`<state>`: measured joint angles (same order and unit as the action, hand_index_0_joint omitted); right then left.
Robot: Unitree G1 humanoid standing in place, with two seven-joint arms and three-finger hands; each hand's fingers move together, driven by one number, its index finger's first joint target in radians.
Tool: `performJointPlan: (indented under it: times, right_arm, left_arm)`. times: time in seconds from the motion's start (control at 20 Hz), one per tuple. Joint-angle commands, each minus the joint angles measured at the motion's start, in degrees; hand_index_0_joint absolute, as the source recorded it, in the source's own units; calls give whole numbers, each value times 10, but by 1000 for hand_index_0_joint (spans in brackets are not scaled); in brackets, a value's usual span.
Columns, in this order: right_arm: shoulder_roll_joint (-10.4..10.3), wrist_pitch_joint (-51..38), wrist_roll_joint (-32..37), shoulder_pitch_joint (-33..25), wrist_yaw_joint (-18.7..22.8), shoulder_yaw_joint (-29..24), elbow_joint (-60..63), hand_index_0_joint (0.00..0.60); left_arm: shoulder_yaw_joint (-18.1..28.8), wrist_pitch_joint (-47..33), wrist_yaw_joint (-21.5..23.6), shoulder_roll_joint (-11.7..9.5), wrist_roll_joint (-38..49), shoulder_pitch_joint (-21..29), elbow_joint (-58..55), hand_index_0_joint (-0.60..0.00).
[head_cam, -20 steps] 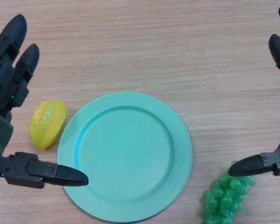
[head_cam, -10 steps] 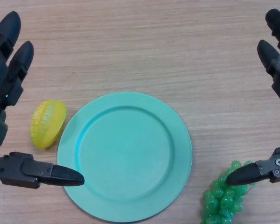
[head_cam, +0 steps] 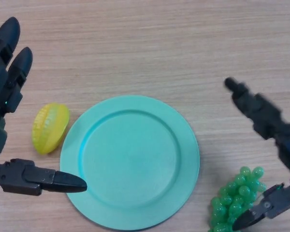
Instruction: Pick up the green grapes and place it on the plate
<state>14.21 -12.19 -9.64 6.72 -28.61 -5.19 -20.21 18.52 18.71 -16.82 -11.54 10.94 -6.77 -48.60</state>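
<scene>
So since a second ago our right hand (head_cam: 268,123) swung in over the green grapes (head_cam: 234,200), fingers spread and holding nothing, thumb low beside the bunch, probably bracketing it. Grapes sit on the tabletop (head_cam: 150,43) right of the plate (head_cam: 129,162). Left hand (head_cam: 5,101) idles open.

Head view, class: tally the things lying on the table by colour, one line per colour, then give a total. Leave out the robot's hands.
Green: 2, the plate and the green grapes
Yellow: 1, the yellow fruit
Total: 3
</scene>
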Motion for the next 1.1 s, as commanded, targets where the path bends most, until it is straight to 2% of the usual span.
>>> performJointPlan:
  times: [0.05, 0.25, 0.35, 0.5, 0.55, 0.6, 0.65, 0.7, 0.75, 0.8, 1.1]
  right_arm:
    - [25, -112, -12, -17, 0, -22, 21, 0]
    - [48, -169, -69, -44, -30, -20, 123, 0]
    - [58, -208, -95, -62, -20, -21, 186, 0]
    - [72, -239, -126, -90, 23, -25, 274, 0]
    - [72, -238, -125, -91, 25, -25, 276, 50]
    - [73, -236, -122, -93, 27, -25, 281, 201]
    - [73, -234, -118, -94, 30, -25, 286, 300]
    - [72, -228, -110, -100, 40, -24, 296, 450]
    - [72, -227, -106, -106, 51, -21, 310, 550]
    - [75, -232, -106, -113, 62, -18, 327, 600]
    - [82, -220, -87, -113, 45, -25, 326, 600]
  left_arm:
    - [5, -88, 16, -11, -13, 2, -31, 0]
    - [-4, -78, 20, -14, -14, 7, -34, 0]
    - [-2, -80, 19, -13, -10, 4, -34, 0]
    - [6, -89, 21, -10, -3, -1, -27, 0]
    - [6, -90, 21, -10, -3, -1, -27, 0]
    - [6, -90, 22, -10, -4, -1, -27, 0]
    - [6, -91, 23, -10, -5, -1, -27, 0]
    - [5, -91, 23, -10, -8, -1, -27, 0]
    - [3, -91, 24, -9, -10, -2, -27, 0]
    - [0, -91, 25, -9, -13, -1, -26, 0]
    - [-7, -92, 25, -12, -15, 5, -20, 0]
